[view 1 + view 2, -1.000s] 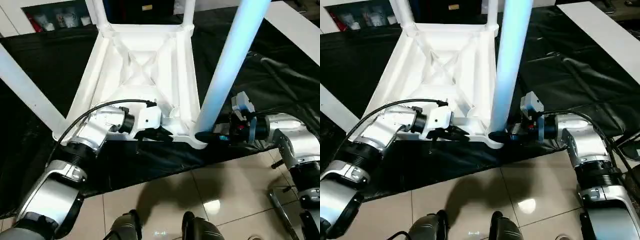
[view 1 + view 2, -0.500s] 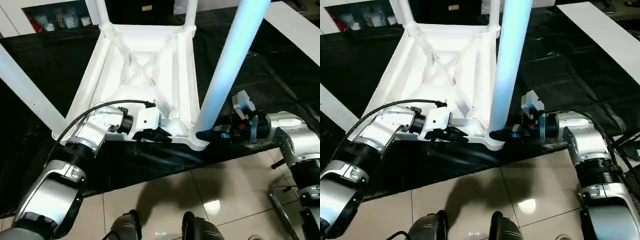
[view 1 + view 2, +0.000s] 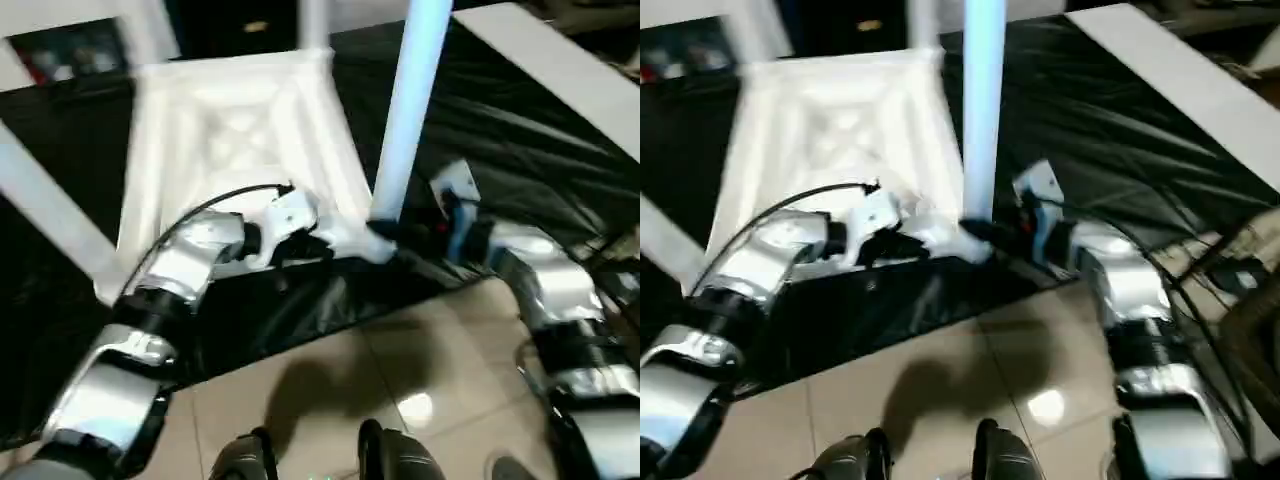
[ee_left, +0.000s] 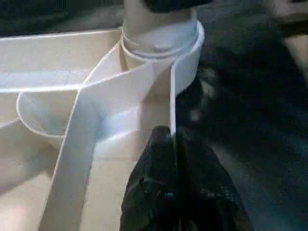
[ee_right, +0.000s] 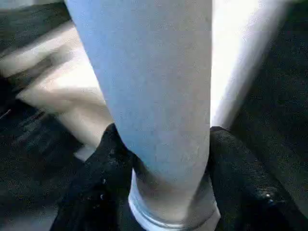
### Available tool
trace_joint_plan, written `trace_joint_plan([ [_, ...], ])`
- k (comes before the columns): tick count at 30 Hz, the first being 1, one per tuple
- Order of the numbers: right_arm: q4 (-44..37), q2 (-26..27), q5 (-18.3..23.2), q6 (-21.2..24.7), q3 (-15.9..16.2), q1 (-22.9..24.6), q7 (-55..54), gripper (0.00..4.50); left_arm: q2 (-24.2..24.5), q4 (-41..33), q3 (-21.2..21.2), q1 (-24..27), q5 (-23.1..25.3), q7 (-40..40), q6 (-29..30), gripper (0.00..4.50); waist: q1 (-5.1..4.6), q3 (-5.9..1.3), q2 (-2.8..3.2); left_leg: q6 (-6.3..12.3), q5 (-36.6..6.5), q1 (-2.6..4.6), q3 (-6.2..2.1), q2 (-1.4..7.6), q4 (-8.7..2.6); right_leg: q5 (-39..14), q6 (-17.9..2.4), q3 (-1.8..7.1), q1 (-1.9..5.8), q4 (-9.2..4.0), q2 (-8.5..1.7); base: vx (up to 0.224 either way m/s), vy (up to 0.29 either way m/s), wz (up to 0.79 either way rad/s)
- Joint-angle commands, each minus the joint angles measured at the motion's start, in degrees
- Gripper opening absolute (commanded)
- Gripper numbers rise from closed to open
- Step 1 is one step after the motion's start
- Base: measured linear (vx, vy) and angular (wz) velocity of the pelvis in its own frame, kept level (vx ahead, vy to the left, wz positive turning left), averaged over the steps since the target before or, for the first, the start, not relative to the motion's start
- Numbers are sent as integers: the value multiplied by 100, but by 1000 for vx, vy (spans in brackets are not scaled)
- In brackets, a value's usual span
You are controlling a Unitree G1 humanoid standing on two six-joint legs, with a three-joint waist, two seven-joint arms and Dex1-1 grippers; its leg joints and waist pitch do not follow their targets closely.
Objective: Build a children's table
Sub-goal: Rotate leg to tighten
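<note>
seemingly right hand (image 5: 163,187) around leg (image 5: 154,86), left hand (image 4: 175,144) pinched

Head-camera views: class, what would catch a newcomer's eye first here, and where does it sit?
The upturned white children's table lies on the black-covered worktable, its legs rising. The right gripper clasps the base of the near leg at its corner socket, while the left gripper pinches the table's near rim.

A wrinkled, glossy black plastic sheet (image 3: 520,130) covers the surface, its near edge hanging toward a beige tiled floor (image 3: 330,390), and a long flat white board (image 3: 560,75) lies on the sheet at its far right.
</note>
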Motion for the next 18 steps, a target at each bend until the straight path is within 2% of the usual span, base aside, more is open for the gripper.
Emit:
trace_joint_plan([
  [1,452,353,-155,470,177,-20,-760,201,-503,91,-196,-50,-5,380,291,0,-58,-277,33,-43,-2824,141,-251,221,-422,-4448,-194,28,301,-644,-404,-74,55,-19],
  [2,518,442,-182,482,148,-58,-976,201,-605,110,-153,-109,-14,537,391,0,-82,-278,49,-27,-3019,154,-284,248,-440,-4265,-191,-27,323,-657,-411,-53,62,-12],
  [3,625,601,-153,445,31,-109,-1329,201,-802,140,-80,-212,-17,874,530,0,-122,-245,82,22,-3380,139,-315,307,-514,-3859,-193,-101,373,-671,-384,-53,62,-12],
  [4,669,713,-134,395,-59,-127,-1576,201,-934,126,-31,-266,-21,1090,646,0,-149,-193,146,3,-4032,168,-354,410,-645,-3468,-235,-164,390,-583,-320,0,0,0],
  [5,669,713,-134,395,-59,-127,-1576,201,-934,126,-31,-266,-21,1090,646,0,-105,-144,183,-72,-4801,80,-372,568,-909,-2830,-338,-123,486,-140,-207,-67,17,10],
  [6,583,808,-96,388,-149,-99,-1690,201,-1044,74,2,-290,-19,1227,740,0,-11,-134,210,-102,-5093,-38,-354,691,-1106,-2249,-424,-6,586,357,-185,-67,17,10],
  [7,539,842,-77,399,-187,-87,-1707,235,-1079,46,15,-292,-7,1276,773,0,252,-132,215,-163,-5206,-161,-111,696,-1339,-1598,-484,216,583,860,-143,-47,-42,21],
  [8,518,846,-68,380,-197,-79,-1694,269,-1093,41,18,-294,-3,1288,769,0,144,-207,-234,-179,-3867,439,-32,150,-493,-4142,-122,549,-38,-194,-325,60,-107,15],
  [9,460,862,-49,322,-228,-62,-1678,269,-1139,13,26,-294,10,1341,783,0,192,-206,-361,32,-2466,748,98,-210,229,-5691,140,440,-306,-828,-459,60,-107,15],
  [10,448,849,-51,274,-228,-57,-1654,271,-1139,-14,16,-282,22,1340,805,0,235,-152,-246,370,-818,227,-123,-313,320,-6267,157,723,212,-757,-753,122,-89,-13],
  [11,448,849,-51,274,-228,-57,-1654,274,-1139,-14,16,-282,22,1340,805,0,298,-142,-230,302,-393,-20,-222,-179,76,-5843,194,593,419,-584,-758,94,-8,-26],
  [12,445,844,-74,204,-245,-74,-1686,295,-1133,-34,0,-274,61,1363,850,0,347,-222,-105,249,-386,-13,-275,-46,-158,-5136,5,548,450,-477,-699,94,-8,-26],
  [13,451,812,-105,77,-229,-77,-1679,306,-1099,-57,-12,-260,94,1379,893,0,276,-242,-90,248,-680,-97,-338,53,-383,-3845,-276,377,481,-340,-437,0,0,0],
  [14,455,789,-127,-29,-211,-72,-1666,306,-1071,-66,-23,-253,113,1380,889,0,237,-307,-13,321,-1053,90,-335,204,-429,-2622,-695,401,368,-270,-412,0,0,0],
  [15,452,758,-138,-125,-210,-56,-1651,313,-1031,-73,-31,-242,122,1358,862,0,215,-307,28,341,-1222,140,-308,236,-433,-2163,-949,420,347,-257,-408,0,0,0],
  [16,442,747,-150,-179,-220,-42,-1656,318,-1009,-80,-37,-237,128,1356,852,0,161,-285,-5,395,-1560,113,-271,243,-461,-1856,-1218,412,382,-252,-392,0,0,0],
  [17,409,716,-121,-255,-241,1,-1557,326,-949,-98,-54,-219,141,1306,816,0,147,-226,-8,380,-2060,119,-265,224,-488,-2510,-1189,381,380,-304,-404,0,0,0],
  [18,359,671,-93,-294,-276,55,-1471,338,-883,-123,-64,-195,152,1247,787,0,142,-219,-14,349,-2271,151,-248,211,-482,-2905,-1102,379,353,-360,-421,0,0,0],
])
